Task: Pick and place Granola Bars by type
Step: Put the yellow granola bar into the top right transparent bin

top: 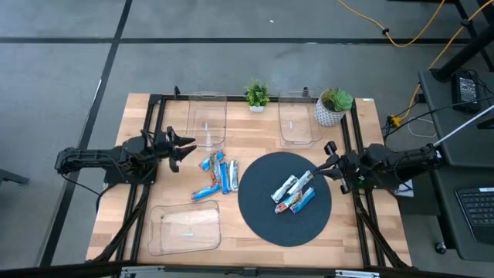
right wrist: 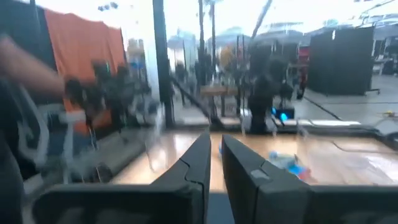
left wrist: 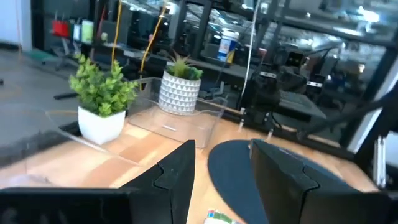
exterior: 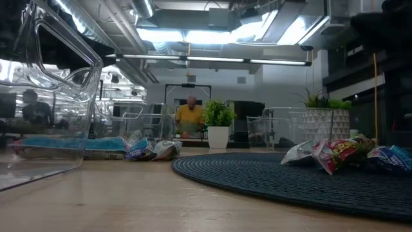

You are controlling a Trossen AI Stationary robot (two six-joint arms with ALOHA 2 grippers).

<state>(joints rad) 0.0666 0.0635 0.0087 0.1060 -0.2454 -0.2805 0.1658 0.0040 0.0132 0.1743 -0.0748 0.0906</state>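
Left dark six-joint arm extended in from the left table edge, its two-finger left gripper [top: 187, 147] parted, fingers [left wrist: 180, 177] clearly separated. Right dark six-joint arm extended in from the right table edge, its two-finger right gripper [top: 329, 157] narrowly parted, holding nothing.

Beside the round mat [top: 284, 199], the Granola Bars [top: 219, 173] overlap, so their count is unclear. Wrapper print is too small to read. The nearest clear tray [exterior: 45, 84] runs off the low view's edge.
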